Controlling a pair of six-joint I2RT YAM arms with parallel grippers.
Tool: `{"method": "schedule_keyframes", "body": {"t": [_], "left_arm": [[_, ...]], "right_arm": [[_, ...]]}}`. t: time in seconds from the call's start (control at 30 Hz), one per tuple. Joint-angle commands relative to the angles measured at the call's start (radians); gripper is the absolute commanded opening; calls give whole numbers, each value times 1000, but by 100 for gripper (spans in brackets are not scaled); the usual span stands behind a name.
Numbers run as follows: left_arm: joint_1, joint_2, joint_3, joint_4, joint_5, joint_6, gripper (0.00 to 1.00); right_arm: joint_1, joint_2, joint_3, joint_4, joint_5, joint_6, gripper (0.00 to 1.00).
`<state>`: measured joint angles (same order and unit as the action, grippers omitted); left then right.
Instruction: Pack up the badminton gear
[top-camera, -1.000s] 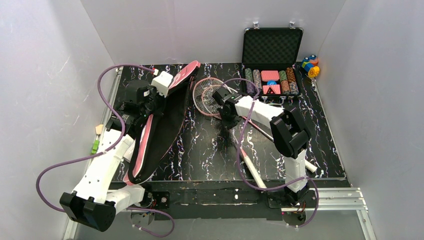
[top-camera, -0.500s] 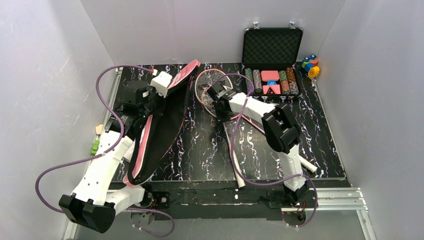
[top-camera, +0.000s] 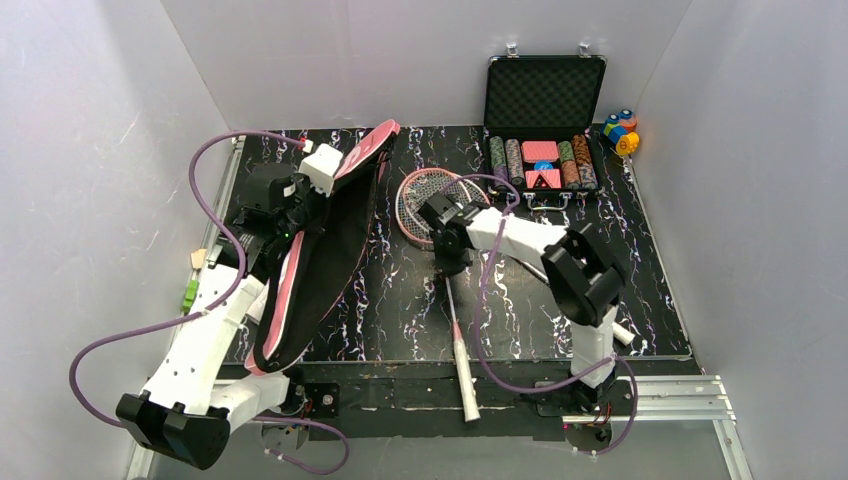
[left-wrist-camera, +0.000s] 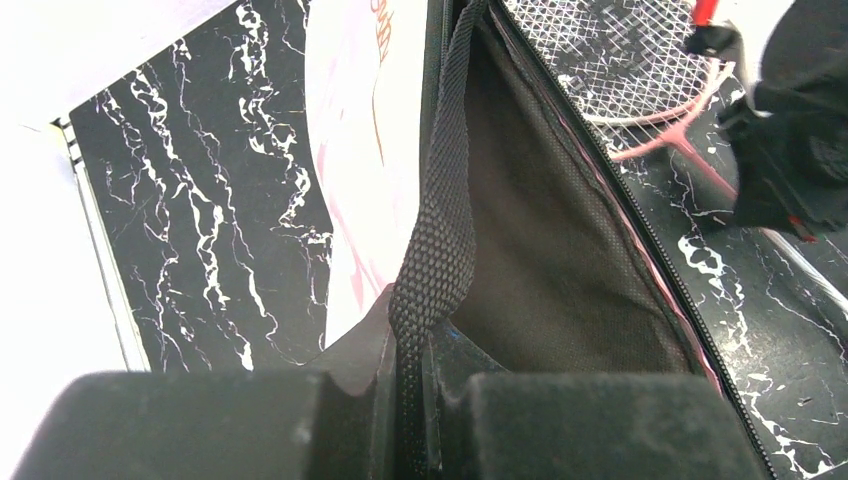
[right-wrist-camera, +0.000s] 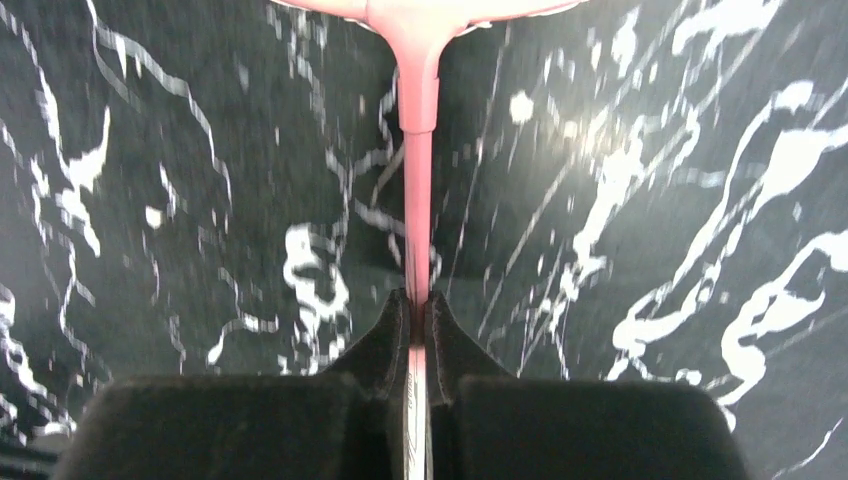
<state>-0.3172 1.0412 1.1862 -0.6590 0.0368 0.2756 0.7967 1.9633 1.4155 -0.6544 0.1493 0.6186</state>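
The pink racket-shaped bag (top-camera: 318, 262) lies open at the left, its black lining up. My left gripper (top-camera: 297, 222) is shut on its black strap (left-wrist-camera: 440, 230) at the bag's edge, as the left wrist view (left-wrist-camera: 418, 385) shows. My right gripper (top-camera: 447, 262) is shut on the pink shaft (right-wrist-camera: 417, 200) of a red-framed racket, just below its head (top-camera: 428, 193). Its white handle (top-camera: 463, 375) points past the table's near edge. A second racket's white handle (top-camera: 622, 332) shows under the right arm. No shuttlecocks or tube are in view.
An open black case of poker chips (top-camera: 540, 150) stands at the back right, with coloured toy blocks (top-camera: 622, 131) beside it. Small coloured pieces (top-camera: 192, 280) lie off the table's left edge. White walls close in three sides.
My right gripper has swung the racket round: its handle went from pointing near-right to pointing straight at the near edge, and the head shifted slightly. The left arm and bag have barely moved.
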Motion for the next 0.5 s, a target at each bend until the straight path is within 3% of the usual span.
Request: {"method": "schedule_keyframes", "body": {"t": [0.0, 0.47], "left_arm": [[4, -34, -27, 30, 20, -29, 0], [-8, 43, -205, 134, 76, -117, 0]], "right_arm": [[36, -162, -98, 3, -45, 61, 1], [278, -681, -344, -254, 0, 234, 1]]}}
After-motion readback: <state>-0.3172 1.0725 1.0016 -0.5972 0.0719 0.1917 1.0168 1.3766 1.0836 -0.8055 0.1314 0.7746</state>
